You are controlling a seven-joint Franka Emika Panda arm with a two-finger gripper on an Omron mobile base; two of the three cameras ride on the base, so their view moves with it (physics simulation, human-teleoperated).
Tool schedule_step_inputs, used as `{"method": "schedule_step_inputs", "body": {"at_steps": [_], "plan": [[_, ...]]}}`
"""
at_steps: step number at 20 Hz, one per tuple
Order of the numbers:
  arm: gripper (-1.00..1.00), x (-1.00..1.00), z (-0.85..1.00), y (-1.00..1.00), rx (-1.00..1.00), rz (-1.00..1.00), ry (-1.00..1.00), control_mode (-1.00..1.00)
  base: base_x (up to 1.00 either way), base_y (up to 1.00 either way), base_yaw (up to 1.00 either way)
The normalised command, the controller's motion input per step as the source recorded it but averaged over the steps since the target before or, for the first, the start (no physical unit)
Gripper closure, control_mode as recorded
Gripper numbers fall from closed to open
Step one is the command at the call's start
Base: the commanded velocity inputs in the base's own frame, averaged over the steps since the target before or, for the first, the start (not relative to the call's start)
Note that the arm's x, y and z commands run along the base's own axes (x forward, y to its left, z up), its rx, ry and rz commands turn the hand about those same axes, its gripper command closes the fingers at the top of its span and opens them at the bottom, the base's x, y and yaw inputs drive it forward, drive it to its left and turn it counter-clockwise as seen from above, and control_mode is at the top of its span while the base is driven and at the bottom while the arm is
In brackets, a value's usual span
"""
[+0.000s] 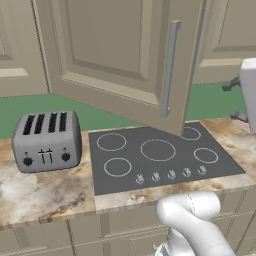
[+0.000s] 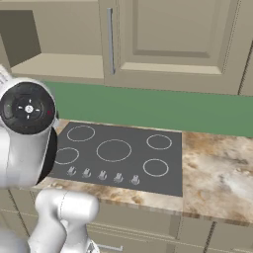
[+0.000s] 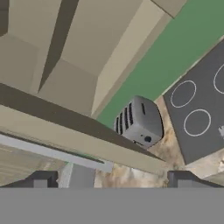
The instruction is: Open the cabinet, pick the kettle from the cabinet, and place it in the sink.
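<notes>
The arm [image 2: 29, 148] is glossy white with rounded tube links; one joint ends in a black round cap with a small grey hub. The claw [image 3: 111, 179] has two dark, blocky fingertips [image 3: 41, 179].

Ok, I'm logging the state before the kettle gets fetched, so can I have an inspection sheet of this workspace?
Surface: marbled counter with a black cooktop set into it.
Job's things: cabinet, its left door swung open over the cooktop, silver bar handle on it; inner shelf exposed.
Clutter: grey four-slot toaster left of the cooktop.
Grippers: gripper open, holding nothing, close to the open door's edge.
Cables: nothing seen.
Surroundings: green wall behind the counter, beige low cabinets beneath it.
</notes>
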Motion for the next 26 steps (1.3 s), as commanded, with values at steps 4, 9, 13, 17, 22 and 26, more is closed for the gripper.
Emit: {"method": "schedule_step_inputs", "body": {"at_steps": [4, 9, 13, 17, 22, 26], "plan": [[-1.0, 0.53, 0.0, 0.07, 0.13, 0.17, 0.06, -1.0, 0.0, 0.0, 0.0], [-1.0, 0.5, 0.0, 0.06, 0.13, 0.23, 0.07, -1.0, 0.0, 0.0, 0.0], [-1.0, 0.42, -0.08, 0.11, 0.07, 0.23, 0.03, -1.0, 0.0, 0.0, 0.0], [-1.0, 0.34, -0.08, 0.18, 0.01, 0.21, 0.0, -1.0, 0.0, 0.0, 0.0], [-1.0, 0.31, -0.1, 0.31, 0.01, 0.17, 0.0, -1.0, 0.0, 0.0, 0.0], [-1.0, 0.3, 0.0, 0.13, 0.1, 0.21, 0.0, -1.0, 0.0, 0.0, 0.0]]}}
